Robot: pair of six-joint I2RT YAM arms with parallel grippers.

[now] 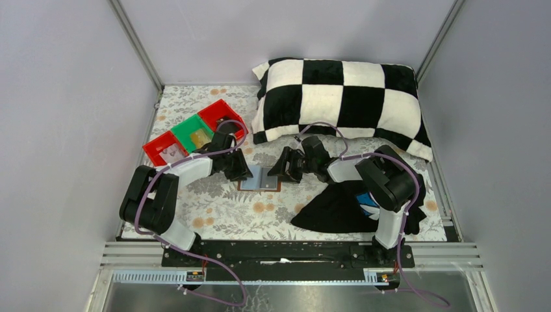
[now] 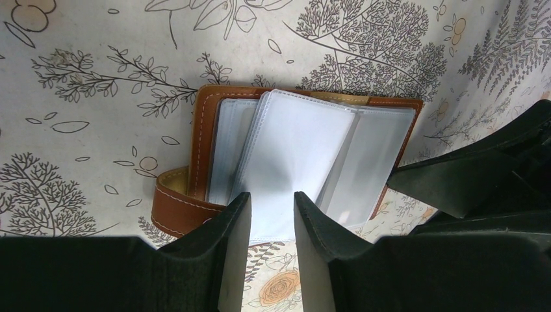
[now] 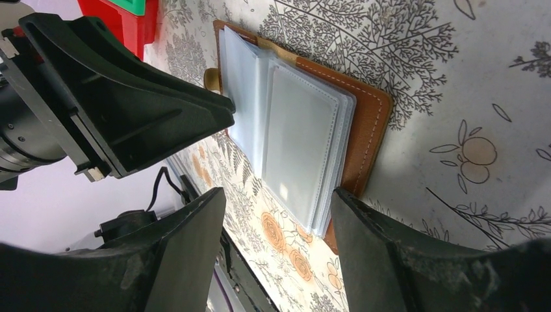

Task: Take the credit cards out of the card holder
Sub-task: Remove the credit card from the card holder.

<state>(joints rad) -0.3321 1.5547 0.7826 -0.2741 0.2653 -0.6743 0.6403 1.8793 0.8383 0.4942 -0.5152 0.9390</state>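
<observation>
Left wrist | left pincer (image 2: pixel 271 198) part-open around clear sleeve (image 2: pixel 292 149) of card holder (image 2: pixel 201 130) | right pincer (image 3: pixel 278 195) wide open, empty

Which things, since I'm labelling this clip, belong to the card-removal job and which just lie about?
Job in hand:
- card holder, lying open
- left gripper and right gripper, both open at it
- credit cards: none clearly visible

Lying about:
- red and green trays
- checkered pillow
- black cloth
</observation>
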